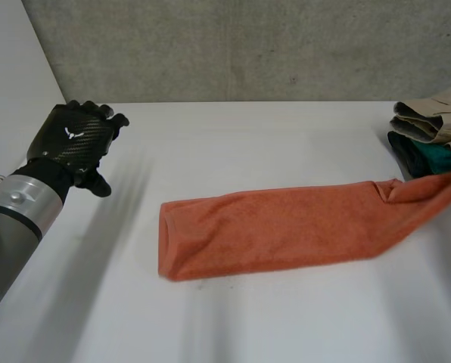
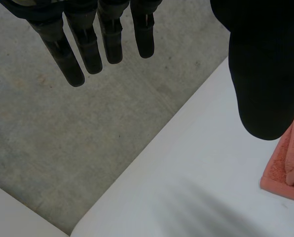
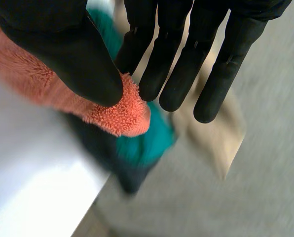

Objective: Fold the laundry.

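Orange terry: a towel [image 1: 286, 231], already doubled lengthwise into a long band, lies across the middle of the white table [image 1: 248, 136]. Its open end points toward the left edge and its other end reaches the right edge. There the right hand [image 3: 68, 54] pinches the towel's end corner between its thumb and straight fingers [image 3: 176, 74]. That end seems raised off the table, just in front of a small pile at the far right corner, a beige garment [image 1: 433, 113] on a teal garment [image 1: 437, 157].

The left hand [image 1: 74, 140] hovers near the far left corner, well apart from the towel, its fingers straight and holding nothing.

The step in hand looks like the crosswise fold, which would bring the band's right end over onto its left. The next move calls for carrying the pinched end across toward the left edge and laying it flush on the open end. The left hand would do well to come down and pin that end so the band does not slide. With only one corner held, the other corner of that end may sag or twist.
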Robot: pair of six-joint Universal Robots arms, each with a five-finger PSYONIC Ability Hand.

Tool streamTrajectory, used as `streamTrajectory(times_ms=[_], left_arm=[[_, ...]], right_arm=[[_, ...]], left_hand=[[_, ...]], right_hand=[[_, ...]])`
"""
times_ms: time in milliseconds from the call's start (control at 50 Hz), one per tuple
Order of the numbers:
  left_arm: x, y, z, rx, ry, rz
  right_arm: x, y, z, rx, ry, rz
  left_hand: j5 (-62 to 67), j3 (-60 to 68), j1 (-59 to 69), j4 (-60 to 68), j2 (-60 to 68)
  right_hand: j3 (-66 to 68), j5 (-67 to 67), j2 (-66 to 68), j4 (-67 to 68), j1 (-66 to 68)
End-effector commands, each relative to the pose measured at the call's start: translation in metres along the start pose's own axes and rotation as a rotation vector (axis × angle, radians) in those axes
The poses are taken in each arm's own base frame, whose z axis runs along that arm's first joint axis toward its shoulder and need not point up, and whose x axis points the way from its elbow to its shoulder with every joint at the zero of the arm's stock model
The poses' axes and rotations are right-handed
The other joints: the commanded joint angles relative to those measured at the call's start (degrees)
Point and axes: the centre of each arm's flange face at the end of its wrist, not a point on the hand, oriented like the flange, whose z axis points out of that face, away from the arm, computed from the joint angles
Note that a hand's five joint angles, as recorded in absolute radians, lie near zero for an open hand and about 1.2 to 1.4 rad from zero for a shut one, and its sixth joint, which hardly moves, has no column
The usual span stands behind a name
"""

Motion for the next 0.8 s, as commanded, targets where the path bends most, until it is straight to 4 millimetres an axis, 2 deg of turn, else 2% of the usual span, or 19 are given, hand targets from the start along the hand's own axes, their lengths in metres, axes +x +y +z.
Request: streamTrajectory(times_ms=[20,40,100,120,140,180,200,260,280,360,400,420,440,500,560,580,640,700,800], left_arm=[[-0.002,-0.006,-0.005,0.02,-0.008,0.003],[-0.002,-0.007,-0.005,0.023,-0.009,0.004],[-0.002,-0.008,-0.007,0.024,-0.01,0.002],[-0.001,-0.008,-0.008,0.024,-0.008,0.002],[-0.001,-0.007,-0.008,0.022,-0.007,0.002],[0.0,-0.006,-0.009,0.019,-0.007,0.001],[0.0,-0.006,-0.009,0.018,-0.005,0.001],[0.003,-0.003,-0.011,0.007,0.002,-0.005],[0.003,-0.002,-0.011,0.006,0.003,-0.005],[0.005,0.0,-0.011,0.002,0.009,-0.006],[0.008,-0.001,-0.012,0.008,0.015,-0.006],[0.008,-0.002,-0.012,0.011,0.017,-0.005],[0.009,-0.002,-0.012,0.013,0.02,-0.005],[0.013,-0.004,-0.011,0.028,0.03,-0.003],[0.017,-0.008,-0.01,0.048,0.04,-0.001],[0.019,-0.009,-0.009,0.052,0.044,-0.001],[0.033,-0.014,-0.008,0.079,0.084,0.0],[0.058,-0.019,-0.01,0.103,0.16,-0.004],[0.099,-0.029,-0.013,0.144,0.275,-0.003]], right_arm=[[-0.06,-0.122,-0.044,0.454,-0.105,-0.009],[-0.081,-0.147,-0.062,0.567,-0.155,-0.021],[-0.114,-0.18,-0.095,0.725,-0.238,-0.045],[-0.14,-0.195,-0.115,0.812,-0.306,-0.055],[-0.154,-0.201,-0.124,0.85,-0.341,-0.06],[-0.181,-0.208,-0.141,0.905,-0.412,-0.068],[-0.205,-0.21,-0.155,0.941,-0.48,-0.078],[-0.239,-0.208,-0.176,0.98,-0.567,-0.105],[-0.258,-0.205,-0.186,0.99,-0.608,-0.133],[-0.289,-0.197,-0.202,0.999,-0.669,-0.195],[-0.291,-0.196,-0.204,0.999,-0.669,-0.209],[-0.289,-0.196,-0.204,0.992,-0.661,-0.208],[-0.288,-0.195,-0.203,0.98,-0.661,-0.201],[-0.279,-0.194,-0.201,0.905,-0.642,-0.149],[-0.252,-0.199,-0.192,0.84,-0.588,-0.054],[-0.226,-0.2,-0.181,0.785,-0.545,0.045],[-0.184,-0.193,-0.164,0.678,-0.506,0.28],[-0.169,-0.179,-0.155,0.58,-0.526,0.456],[-0.154,-0.154,-0.149,0.401,-0.571,0.559]], left_hand=[[1.83,0.96,1.53,1.57,0.96],[1.83,0.96,1.53,1.57,0.96],[1.83,0.96,1.53,1.57,0.96],[1.83,0.96,1.53,1.57,0.96],[1.83,0.96,1.53,1.57,0.96],[1.83,0.96,1.53,1.57,0.96],[1.83,0.96,1.53,1.57,0.96],[1.83,0.96,1.53,1.57,0.96],[1.83,0.96,1.53,1.57,0.96],[1.66,0.79,1.36,1.4,0.79],[1.66,0.79,1.36,1.4,0.79],[1.83,0.96,1.53,1.57,0.96],[1.83,0.96,1.53,1.57,0.96],[1.83,0.96,1.53,1.57,0.96],[1.83,0.96,1.53,1.57,0.96],[1.83,0.96,1.53,1.57,0.96],[2.0,1.12,1.7,1.73,1.12],[2.0,1.13,1.7,1.74,1.13],[2.33,1.46,2.03,2.07,1.46]], right_hand=[[12.15,12.86,12.46,11.37,15.97],[12.15,12.86,12.46,11.37,15.97],[12.15,12.86,12.46,11.37,15.97],[12.15,12.86,12.46,11.37,15.97],[12.15,12.86,12.46,11.37,15.97],[12.15,12.86,12.46,11.37,15.97],[12.15,12.86,12.46,11.37,15.97],[12.15,12.86,12.46,11.37,15.97],[12.15,12.86,12.46,11.37,15.97],[12.15,12.86,12.46,11.37,15.97],[12.15,12.86,12.46,11.37,15.97],[-11.93,-11.23,-11.63,-12.72,-8.12],[-26.33,-25.63,-26.02,-27.12,-22.51],[-57.85,-57.14,-57.54,-58.63,-54.03],[-57.85,-57.14,-57.54,-58.63,-54.03],[-57.85,-57.14,-57.54,-58.63,-54.03],[-57.85,-57.14,-57.54,-58.63,-54.03],[-57.85,-57.14,-57.54,-58.63,-54.03],[-57.85,-57.14,-57.54,-58.63,-54.03]])
